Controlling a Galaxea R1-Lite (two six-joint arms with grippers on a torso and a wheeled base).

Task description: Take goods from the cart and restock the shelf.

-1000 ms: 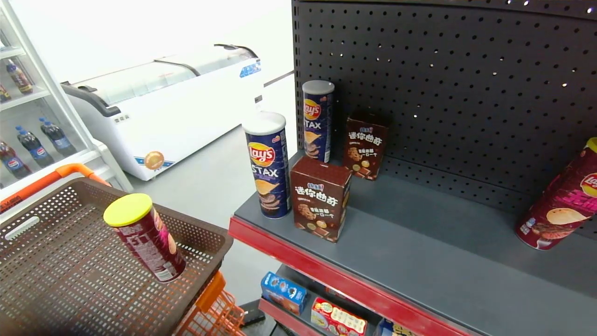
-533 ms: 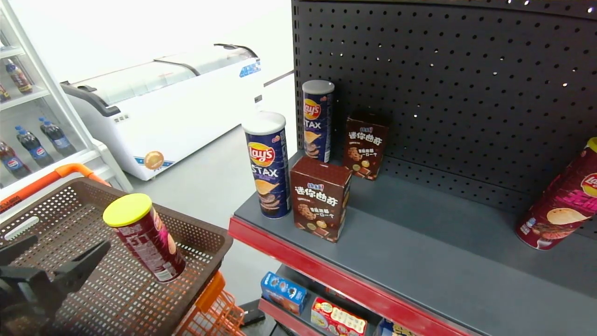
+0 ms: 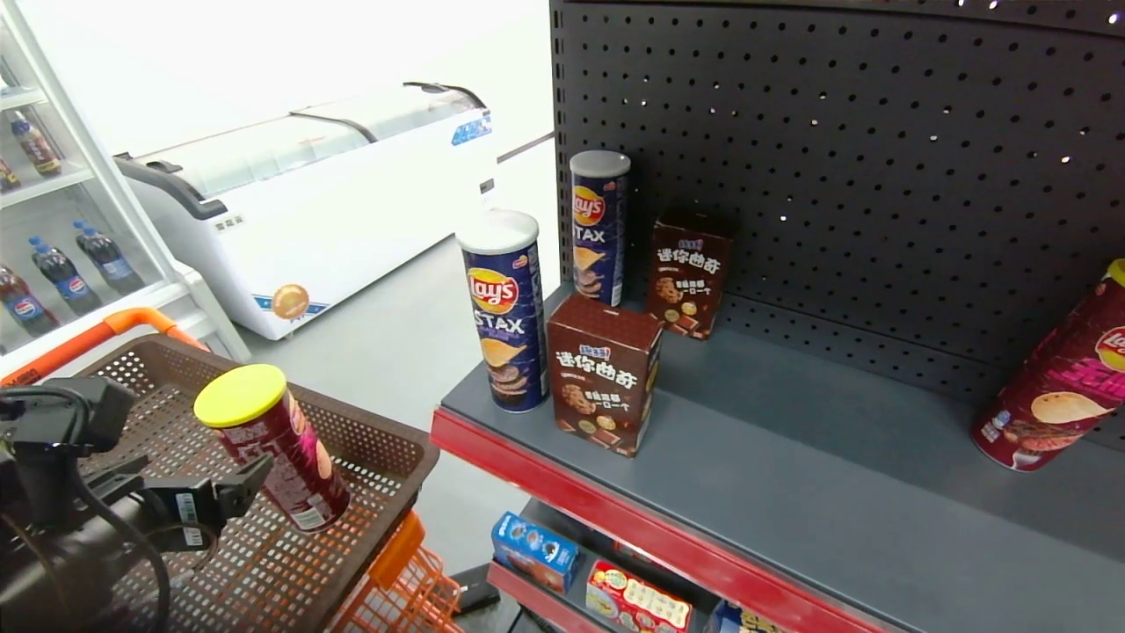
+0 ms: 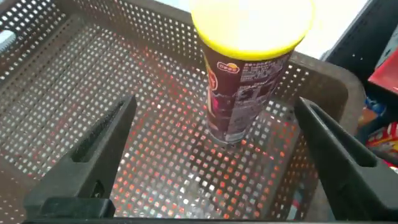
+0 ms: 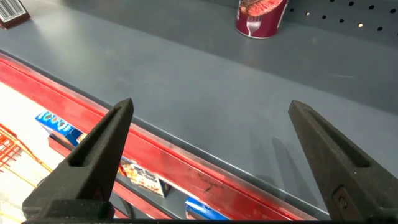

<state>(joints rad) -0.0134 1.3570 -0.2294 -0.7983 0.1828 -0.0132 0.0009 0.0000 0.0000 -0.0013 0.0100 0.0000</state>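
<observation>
A maroon chip can [image 3: 277, 448] with a yellow lid stands tilted in the brown perforated basket [image 3: 387, 440] on the orange cart. My left gripper [image 3: 189, 482] hovers over the basket just short of the can, open, its fingers [image 4: 99, 149] spread wider than the can [image 4: 249, 81] ahead of them. A matching maroon can [image 3: 1055, 387] leans against the pegboard at the right end of the grey shelf [image 3: 791, 475]. My right gripper [image 5: 211, 155] hangs open above the shelf's front part and red edge, holding nothing, with that can [image 5: 258, 15] farther off.
Two blue chip cans [image 3: 505, 308] and two brown biscuit boxes [image 3: 605, 374] stand at the shelf's left end. The middle of the shelf is bare. Small boxes [image 3: 536, 549] lie on the lower shelf. A white chest freezer [image 3: 308, 211] and a drinks fridge [image 3: 53, 264] stand behind the cart.
My left gripper has come up into the head view and moved right across the basket, close to the yellow-lidded can. The can and the shelf goods have stayed put.
</observation>
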